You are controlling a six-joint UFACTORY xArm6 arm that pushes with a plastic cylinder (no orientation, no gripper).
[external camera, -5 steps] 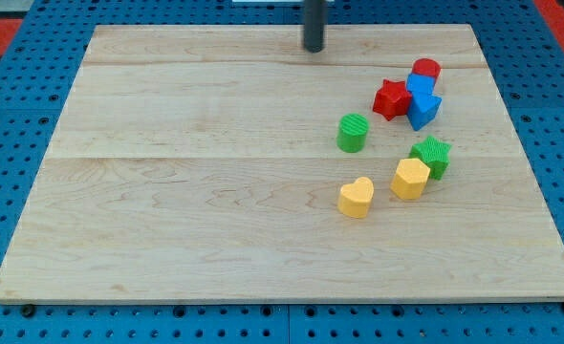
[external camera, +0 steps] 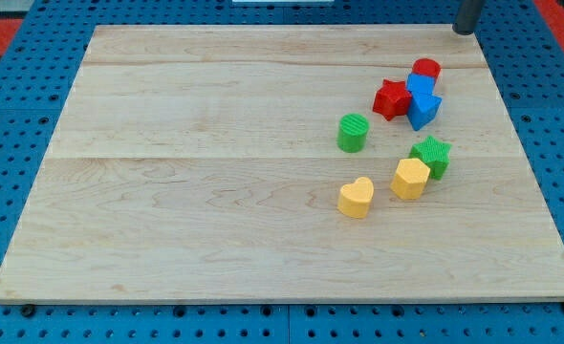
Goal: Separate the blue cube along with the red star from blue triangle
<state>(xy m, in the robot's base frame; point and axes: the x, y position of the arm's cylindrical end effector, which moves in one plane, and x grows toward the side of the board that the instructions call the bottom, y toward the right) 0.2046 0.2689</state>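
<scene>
The red star (external camera: 391, 99), the blue cube (external camera: 419, 85) and the blue triangle (external camera: 423, 111) sit packed together at the view's upper right, with the triangle just below the cube and right of the star. A red cylinder (external camera: 426, 69) touches the cube's top. My tip (external camera: 466, 31) is at the board's top right corner, above and to the right of this cluster, apart from every block.
A green cylinder (external camera: 353, 133) stands left of the cluster. Below it lie a green star (external camera: 433, 155), a yellow hexagon (external camera: 410, 179) and a yellow heart (external camera: 356, 198). The wooden board (external camera: 215, 191) rests on a blue pegboard.
My tip has moved right along the board's top edge, from above the middle to the top right corner. No block has moved.
</scene>
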